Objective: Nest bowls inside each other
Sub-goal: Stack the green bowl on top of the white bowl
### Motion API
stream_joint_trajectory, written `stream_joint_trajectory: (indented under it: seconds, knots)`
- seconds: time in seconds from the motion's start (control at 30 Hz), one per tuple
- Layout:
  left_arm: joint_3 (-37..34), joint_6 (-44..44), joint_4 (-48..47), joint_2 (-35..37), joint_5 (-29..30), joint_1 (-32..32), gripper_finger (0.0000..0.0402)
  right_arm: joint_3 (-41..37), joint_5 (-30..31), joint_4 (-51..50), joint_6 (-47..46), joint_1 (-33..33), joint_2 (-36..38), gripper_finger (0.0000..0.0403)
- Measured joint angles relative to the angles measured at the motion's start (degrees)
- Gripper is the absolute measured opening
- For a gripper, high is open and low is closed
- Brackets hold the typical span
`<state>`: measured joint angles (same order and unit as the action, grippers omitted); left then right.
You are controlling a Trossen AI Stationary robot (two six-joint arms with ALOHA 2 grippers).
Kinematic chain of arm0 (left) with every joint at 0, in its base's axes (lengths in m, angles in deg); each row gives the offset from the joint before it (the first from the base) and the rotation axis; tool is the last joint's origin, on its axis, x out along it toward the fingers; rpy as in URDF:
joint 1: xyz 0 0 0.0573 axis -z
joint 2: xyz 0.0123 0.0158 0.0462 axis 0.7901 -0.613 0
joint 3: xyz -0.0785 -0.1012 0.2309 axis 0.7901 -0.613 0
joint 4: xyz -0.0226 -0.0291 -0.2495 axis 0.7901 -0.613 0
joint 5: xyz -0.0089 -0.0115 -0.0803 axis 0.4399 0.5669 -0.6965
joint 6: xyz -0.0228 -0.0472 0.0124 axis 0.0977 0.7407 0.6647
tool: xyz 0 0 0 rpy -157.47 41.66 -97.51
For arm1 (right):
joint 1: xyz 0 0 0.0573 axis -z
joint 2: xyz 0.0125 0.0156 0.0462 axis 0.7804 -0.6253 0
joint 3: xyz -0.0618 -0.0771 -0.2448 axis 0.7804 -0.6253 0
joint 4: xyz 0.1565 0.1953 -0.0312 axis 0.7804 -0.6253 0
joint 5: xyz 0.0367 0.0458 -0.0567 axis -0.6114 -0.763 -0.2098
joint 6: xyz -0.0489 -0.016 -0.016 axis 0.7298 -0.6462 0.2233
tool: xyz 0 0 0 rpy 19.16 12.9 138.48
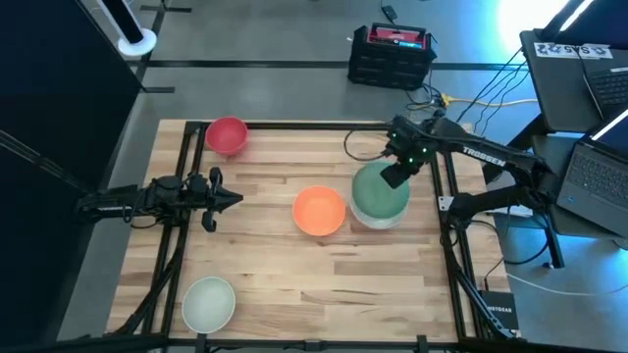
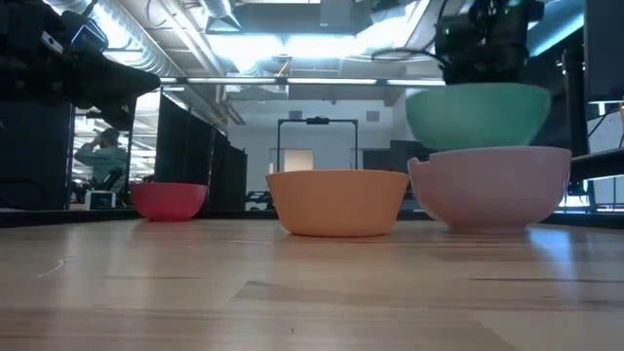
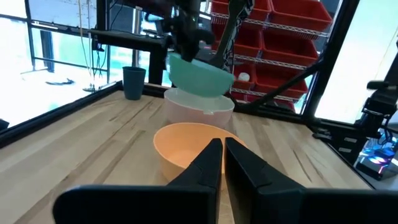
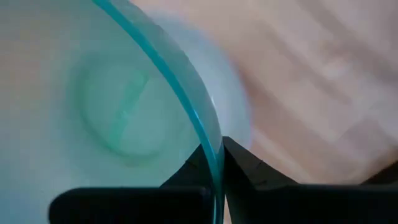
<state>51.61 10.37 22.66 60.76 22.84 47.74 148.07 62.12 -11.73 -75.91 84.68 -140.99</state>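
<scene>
My right gripper (image 1: 391, 178) is shut on a green bowl (image 1: 378, 188), which it holds right over a white bowl (image 2: 497, 187) standing at the table's right. An orange bowl (image 1: 319, 211) stands beside them at mid-table. At the far left is a red bowl (image 1: 227, 134), and at the near left a pale mint bowl (image 1: 208, 302). All stand on their bases. My left gripper (image 1: 234, 199) waits shut and level at the table's left, pointing toward the orange bowl (image 3: 186, 146). My right gripper pinches the green bowl's rim (image 4: 213, 163), one finger inside the bowl and one outside. The fingers come steeply from above. The bowl hangs upright below them, mouth up, its bottom (image 2: 478, 144) level with the white bowl's rim; whether the two touch cannot be told.
A small dark cup (image 3: 132, 82) stands near the table's far edge. A black frame rail (image 1: 446, 211) runs along the table's right side, close to the white bowl. Bare wood lies in the table's near middle (image 1: 334, 284).
</scene>
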Motion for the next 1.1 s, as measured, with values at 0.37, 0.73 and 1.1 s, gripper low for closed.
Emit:
stream_joint_trajectory:
  seconds: [0.37,0.73,1.1]
  knots:
    - [0.0,-1.0,0.0,0.0,0.0,0.0,0.0000,-5.9,-1.6,3.6,0.6,0.0,-0.1,0.0037]
    - [0.0,-2.1,0.0,0.0,0.0,0.0,0.0000,-6.6,-4.3,4.6,1.4,0.0,0.0,0.0143]
    - [0.0,-2.0,-0.1,0.0,0.0,0.0,0.0000,0.1,-0.7,4.9,4.3,0.0,0.1,0.0216]
